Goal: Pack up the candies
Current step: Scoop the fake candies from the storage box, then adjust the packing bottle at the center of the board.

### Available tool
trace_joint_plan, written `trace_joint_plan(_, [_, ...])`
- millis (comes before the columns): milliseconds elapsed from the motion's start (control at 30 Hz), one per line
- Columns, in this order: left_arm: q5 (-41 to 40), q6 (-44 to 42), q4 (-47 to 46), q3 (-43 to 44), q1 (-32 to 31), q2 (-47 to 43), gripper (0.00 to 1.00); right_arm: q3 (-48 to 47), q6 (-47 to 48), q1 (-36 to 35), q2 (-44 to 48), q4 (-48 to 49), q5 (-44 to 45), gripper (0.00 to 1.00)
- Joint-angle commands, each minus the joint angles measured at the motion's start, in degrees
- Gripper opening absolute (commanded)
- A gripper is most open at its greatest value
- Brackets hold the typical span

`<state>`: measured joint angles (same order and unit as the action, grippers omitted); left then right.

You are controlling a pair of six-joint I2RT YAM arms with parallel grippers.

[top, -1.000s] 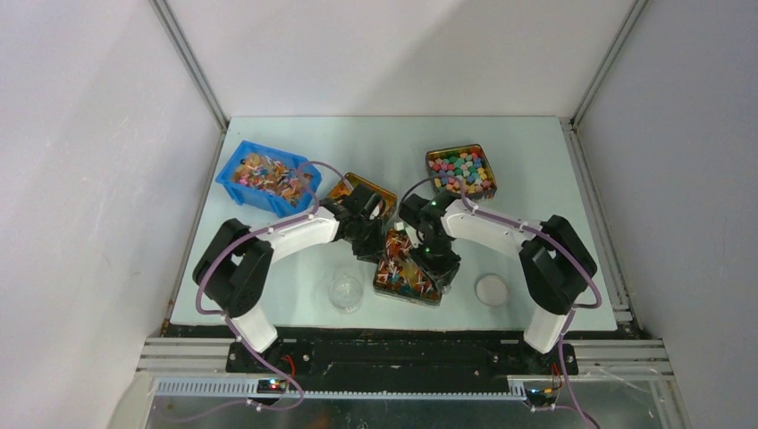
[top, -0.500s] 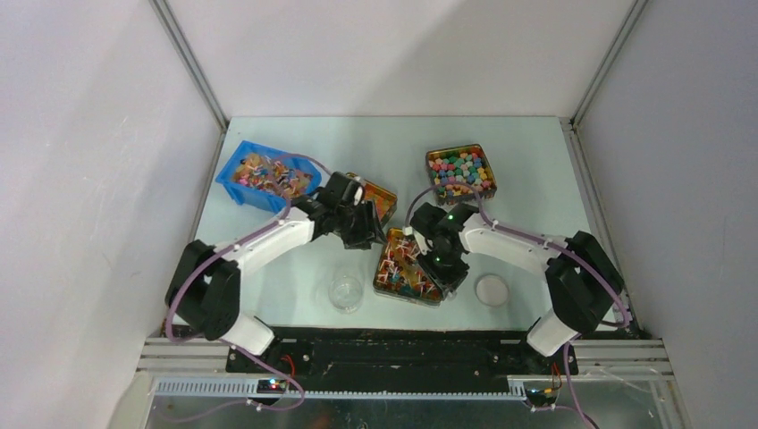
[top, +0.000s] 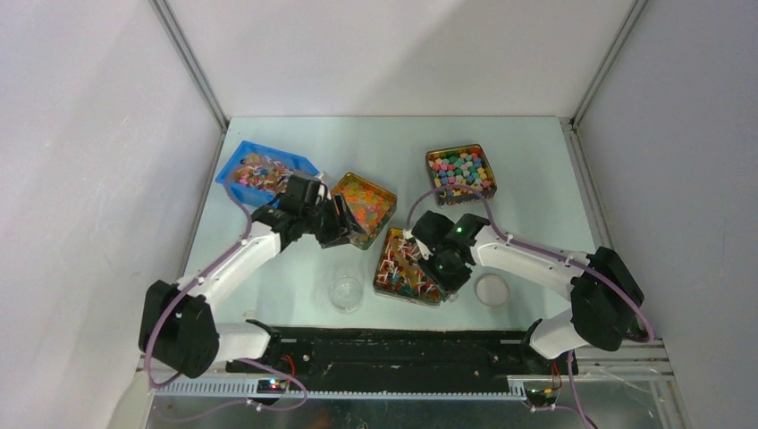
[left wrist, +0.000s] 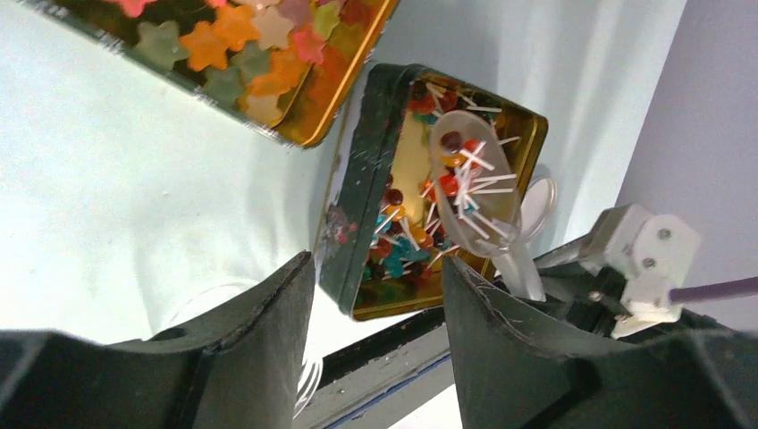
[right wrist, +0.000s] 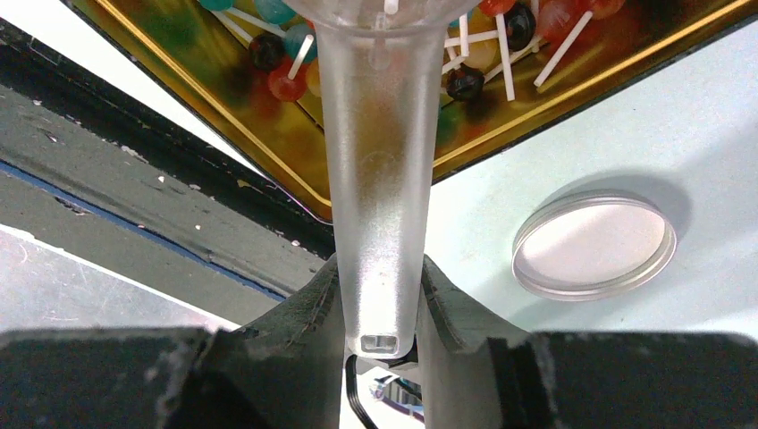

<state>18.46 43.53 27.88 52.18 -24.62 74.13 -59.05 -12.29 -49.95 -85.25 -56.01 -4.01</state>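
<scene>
The candies (top: 400,269) are tiny lollipops with white sticks, lying in a gold-lined tin (top: 391,288) near the front middle of the table. My right gripper (top: 444,268) is over the tin's right side. In the right wrist view it (right wrist: 380,268) is shut on the handle of a clear plastic scoop (right wrist: 375,179). The scoop bowl (left wrist: 469,170) holds several candies (left wrist: 450,185) above the tin (left wrist: 362,206). My left gripper (top: 344,223) stands open and empty to the upper left of the tin, and its (left wrist: 377,268) fingers frame the tin from a distance.
A clear jar (top: 346,292) stands left of the tin, and its round lid (top: 492,290) lies to the right. A tin of star sweets (top: 366,198), a blue bin (top: 234,170) and a tin of cube sweets (top: 460,172) sit further back.
My left gripper has opened and drawn back up and to the left, away from the lollipop tin's edge. The right gripper has stayed about where it was over the tin with the scoop.
</scene>
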Motion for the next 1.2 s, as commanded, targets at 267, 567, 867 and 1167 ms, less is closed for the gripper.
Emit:
trace_joint_plan(267, [0.3, -2.8, 8.9, -9.6, 3.3, -13.7, 0.60, -1.6, -5.3, -2.6, 5.1, -2.4, 3.1, 0.00])
trace_joint_plan(567, [-7.1, -3.8, 21.0, -11.5, 3.2, -18.9, 0.57, -1.6, -6.4, -4.0, 7.4, -5.8, 3.9, 0.00])
trace_joint_plan(867, [-9.3, -3.8, 23.3, -13.1, 1.9, -19.0, 0.48, -1.7, -6.8, -4.5, 7.7, -6.0, 3.3, 0.00])
trace_joint_plan(1167, [-8.5, -1.7, 18.3, -15.8, -1.6, -16.2, 0.34, -2.2, -6.8, -4.8, 7.7, -6.3, 3.1, 0.00])
